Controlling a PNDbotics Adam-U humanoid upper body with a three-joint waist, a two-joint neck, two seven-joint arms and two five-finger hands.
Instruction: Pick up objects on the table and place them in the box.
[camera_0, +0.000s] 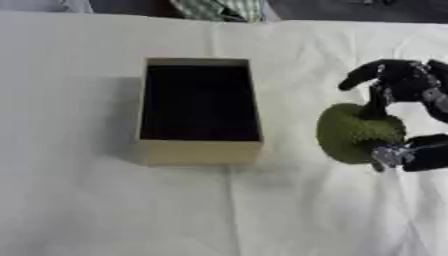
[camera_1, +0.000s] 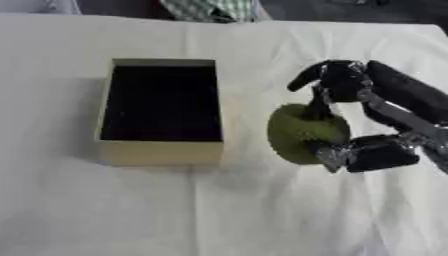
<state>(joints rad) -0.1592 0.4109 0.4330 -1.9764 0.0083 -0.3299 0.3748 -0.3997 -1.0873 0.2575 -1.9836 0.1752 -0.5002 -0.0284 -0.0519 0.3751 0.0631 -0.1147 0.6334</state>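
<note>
Right hand (camera_1: 350, 120) curled round green round object (camera_1: 302, 131) beside open box (camera_1: 157, 150) on surface (camera_1: 262, 210), apparently gripped for transfer.

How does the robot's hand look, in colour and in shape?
The right hand is mostly black, with thick rounded fingers and a silver metal joint near one fingertip. A silver rod runs along its black forearm. The left hand is not in view.
</note>
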